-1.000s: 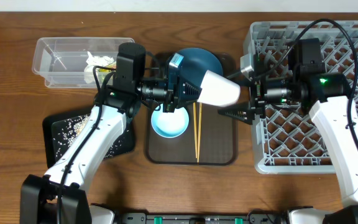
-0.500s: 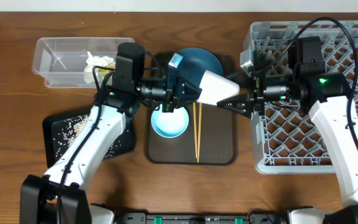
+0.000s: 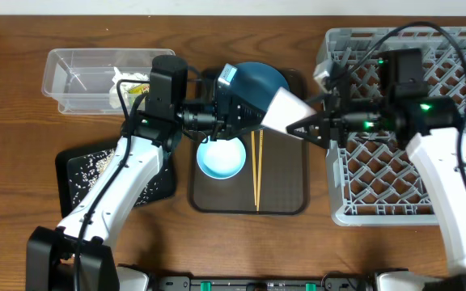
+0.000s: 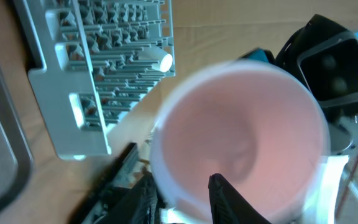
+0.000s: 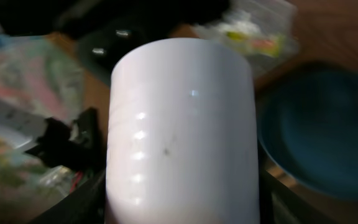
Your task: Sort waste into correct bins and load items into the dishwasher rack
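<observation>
The pink cup (image 3: 285, 111), white outside and pink inside, hangs tilted above the brown tray, mouth toward my left wrist camera (image 4: 241, 124). My left gripper (image 3: 251, 118) (image 4: 185, 193) is opening at its rim, one finger inside. My right gripper (image 3: 298, 123) (image 5: 182, 194) has a finger against each side of the cup's body (image 5: 182, 124). Below lie the blue plate (image 3: 257, 79) (image 5: 322, 130), the small bowl (image 3: 221, 158) and the two chopsticks (image 3: 256, 170). The grey rack (image 3: 362, 186) (image 4: 104, 62) stands at the right.
The clear tub (image 3: 79, 77) at the back left holds the white tissue (image 3: 128, 81). The black tray (image 3: 87, 174) at the front left carries rice scraps. The brown serving tray (image 3: 285, 194) lies mid-table. A white cup (image 4: 160, 60) lies in the rack.
My right gripper's fingers closed in around the cup's body. The cup tilted in my left gripper.
</observation>
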Action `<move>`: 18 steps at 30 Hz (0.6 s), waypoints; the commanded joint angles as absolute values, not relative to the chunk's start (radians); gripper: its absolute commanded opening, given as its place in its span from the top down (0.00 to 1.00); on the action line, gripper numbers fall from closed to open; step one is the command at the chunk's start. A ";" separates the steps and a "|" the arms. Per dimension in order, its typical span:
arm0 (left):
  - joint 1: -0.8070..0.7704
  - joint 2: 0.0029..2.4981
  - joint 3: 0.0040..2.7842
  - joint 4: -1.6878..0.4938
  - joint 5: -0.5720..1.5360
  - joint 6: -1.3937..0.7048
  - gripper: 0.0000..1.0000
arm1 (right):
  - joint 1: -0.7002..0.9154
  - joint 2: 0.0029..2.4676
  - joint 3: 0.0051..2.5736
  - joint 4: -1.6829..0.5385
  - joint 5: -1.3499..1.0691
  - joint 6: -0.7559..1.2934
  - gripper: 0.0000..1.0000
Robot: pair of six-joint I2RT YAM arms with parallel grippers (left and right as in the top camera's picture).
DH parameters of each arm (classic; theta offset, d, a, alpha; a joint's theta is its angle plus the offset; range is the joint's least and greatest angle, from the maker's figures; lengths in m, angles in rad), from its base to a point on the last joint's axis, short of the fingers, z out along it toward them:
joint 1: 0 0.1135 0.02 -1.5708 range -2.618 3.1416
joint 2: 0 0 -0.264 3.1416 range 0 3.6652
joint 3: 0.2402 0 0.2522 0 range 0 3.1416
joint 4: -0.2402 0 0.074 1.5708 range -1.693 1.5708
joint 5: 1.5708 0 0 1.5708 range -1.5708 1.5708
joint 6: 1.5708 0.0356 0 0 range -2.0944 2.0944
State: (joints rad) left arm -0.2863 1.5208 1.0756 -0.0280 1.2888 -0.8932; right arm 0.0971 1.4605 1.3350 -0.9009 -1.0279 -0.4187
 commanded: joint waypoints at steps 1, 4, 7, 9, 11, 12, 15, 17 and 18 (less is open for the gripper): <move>-0.293 1.517 1.084 -0.062 1.283 -0.727 0.67 | 0.009 1.399 1.399 -0.935 -0.833 -0.287 0.62; -0.293 1.514 1.084 -0.154 1.183 -0.625 0.66 | -0.058 1.372 1.472 -1.030 -0.770 -0.284 0.60; -0.293 1.512 1.084 -0.280 1.059 -0.509 0.65 | -0.117 1.369 1.557 -1.141 -0.676 -0.283 0.60; -0.293 1.505 1.084 -0.373 0.968 -0.439 0.65 | -0.149 1.369 1.601 -1.198 -0.565 -0.237 0.61; -0.293 1.485 1.084 -0.467 0.873 -0.368 0.65 | -0.182 1.370 1.639 -1.241 -0.403 -0.137 0.63; -0.293 1.467 1.084 -0.509 0.820 -0.339 0.65 | -0.200 1.373 1.658 -1.265 -0.313 -0.077 0.65; -0.293 1.395 1.084 -0.597 0.675 -0.290 0.65 | -0.254 1.390 1.700 -1.322 -0.187 0.009 0.71; -0.293 1.335 1.084 -0.631 0.599 -0.273 0.65 | -0.291 1.409 1.721 -1.357 -0.182 0.012 0.71; -0.293 1.307 1.084 -0.643 0.565 -0.273 0.65 | -0.308 1.423 1.730 -1.375 -0.179 0.012 0.71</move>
